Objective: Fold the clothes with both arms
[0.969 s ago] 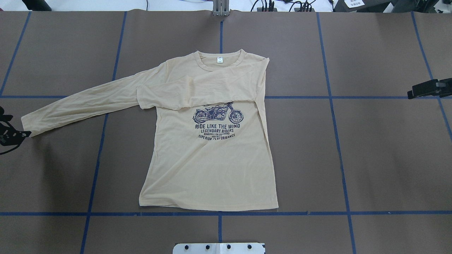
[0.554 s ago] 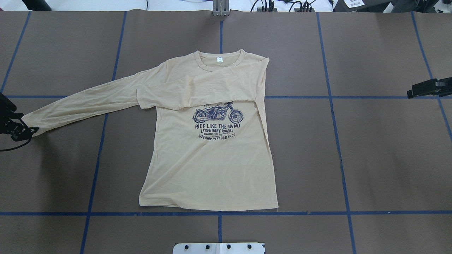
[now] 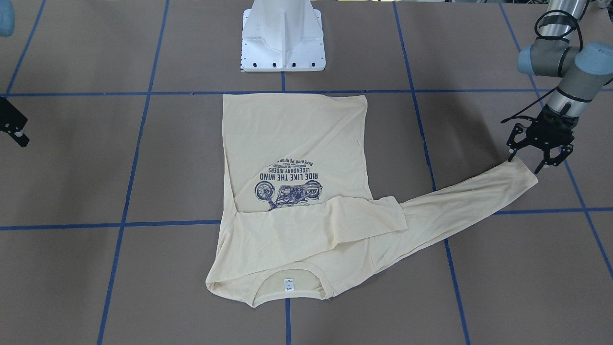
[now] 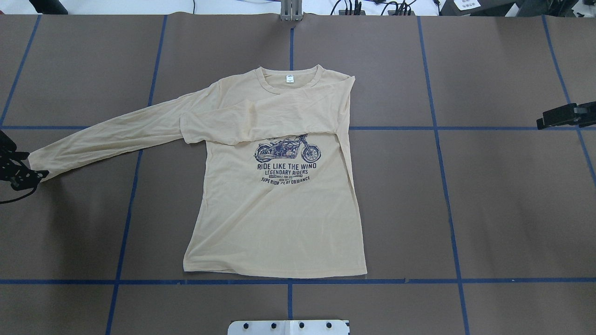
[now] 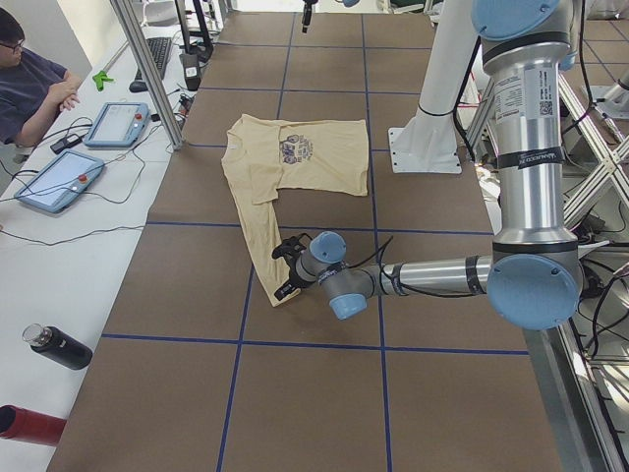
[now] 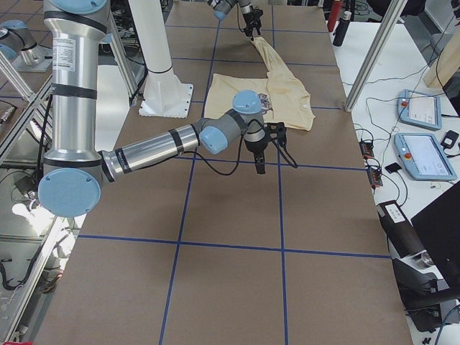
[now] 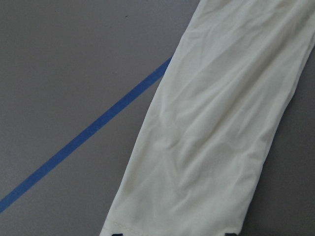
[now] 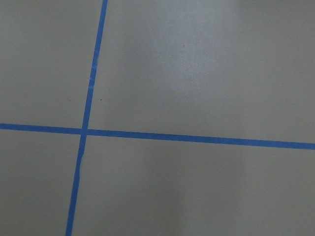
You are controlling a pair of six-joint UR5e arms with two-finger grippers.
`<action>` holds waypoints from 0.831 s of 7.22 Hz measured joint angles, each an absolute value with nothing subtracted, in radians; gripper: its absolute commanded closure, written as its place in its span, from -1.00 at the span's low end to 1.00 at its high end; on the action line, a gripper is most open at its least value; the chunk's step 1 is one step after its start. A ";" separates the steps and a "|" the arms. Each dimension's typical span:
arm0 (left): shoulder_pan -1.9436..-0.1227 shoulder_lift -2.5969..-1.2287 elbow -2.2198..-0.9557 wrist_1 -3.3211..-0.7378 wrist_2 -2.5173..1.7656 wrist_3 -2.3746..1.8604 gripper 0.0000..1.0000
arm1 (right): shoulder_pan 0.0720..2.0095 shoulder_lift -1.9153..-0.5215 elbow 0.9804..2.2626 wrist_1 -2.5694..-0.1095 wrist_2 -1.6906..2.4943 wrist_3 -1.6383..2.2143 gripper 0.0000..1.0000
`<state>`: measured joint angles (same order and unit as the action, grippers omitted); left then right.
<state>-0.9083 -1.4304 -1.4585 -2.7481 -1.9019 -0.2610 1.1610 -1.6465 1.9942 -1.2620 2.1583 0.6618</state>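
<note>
The clothes are one cream-yellow long-sleeved shirt (image 4: 279,218) lying flat with the motorcycle print up. One sleeve (image 4: 260,121) is folded across the chest. The other sleeve (image 4: 111,137) stretches toward the table's left side. My left gripper (image 4: 31,165) (image 3: 524,166) is open at that sleeve's cuff, with a finger on either side of the cuff's end. In the left wrist view the sleeve (image 7: 216,128) slants up to the right above the two fingertips. My right gripper (image 4: 542,123) (image 3: 20,139) hovers far from the shirt over bare table; it is open.
The brown table top (image 4: 489,209) carries a grid of blue tape lines. The white robot base (image 3: 283,38) stands just behind the shirt's hem. In the left side view a person sits at a white bench with tablets (image 5: 59,182) and bottles (image 5: 59,349) beyond the table's edge.
My left gripper has stayed by the table's left edge, at the cuff's end. The shirt and the right gripper have hardly moved.
</note>
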 measured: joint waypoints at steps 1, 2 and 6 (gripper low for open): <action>-0.905 -1.429 -1.458 -2.750 -1.902 -0.261 -0.41 | 1.161 -1.646 1.994 -1.262 2.158 0.664 -1.00; -0.901 -1.429 -1.458 -2.750 -1.902 -0.261 -0.40 | 1.161 -1.645 1.994 -1.262 2.158 0.665 -1.00; -0.892 -1.428 -1.460 -2.749 -1.898 -0.262 1.00 | 1.160 -1.640 1.993 -1.262 2.157 0.669 -1.00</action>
<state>-0.8917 -1.4281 -1.4602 -2.7494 -1.8983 -0.2618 1.1597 -1.6402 1.9927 -1.2624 2.1571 0.6686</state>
